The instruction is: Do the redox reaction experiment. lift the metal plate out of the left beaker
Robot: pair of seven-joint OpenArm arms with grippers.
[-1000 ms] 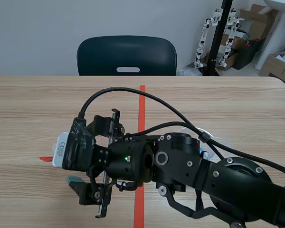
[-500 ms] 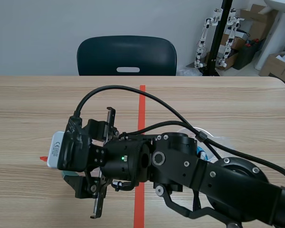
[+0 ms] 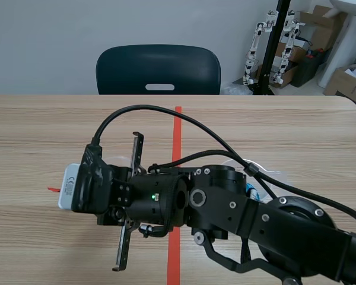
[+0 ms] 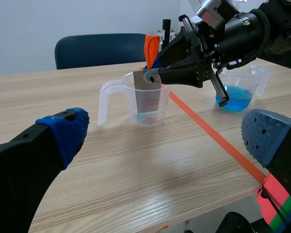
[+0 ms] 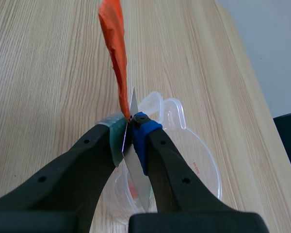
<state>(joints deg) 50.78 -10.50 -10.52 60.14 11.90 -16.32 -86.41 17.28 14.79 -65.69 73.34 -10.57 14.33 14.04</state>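
The right gripper (image 5: 130,128) is clenched on the metal plate (image 4: 145,92) near its upper end. The plate's long axis is upright, orange tag (image 5: 114,43) uppermost, lower part inside the left beaker (image 4: 127,104). The left gripper (image 4: 166,133) is spread wide near the table (image 4: 111,160) edge. A blue-liquid beaker (image 4: 235,99) is noted well apart, beyond the tape line (image 4: 208,133). The scene view's lower right is filled by the right arm (image 3: 255,219).
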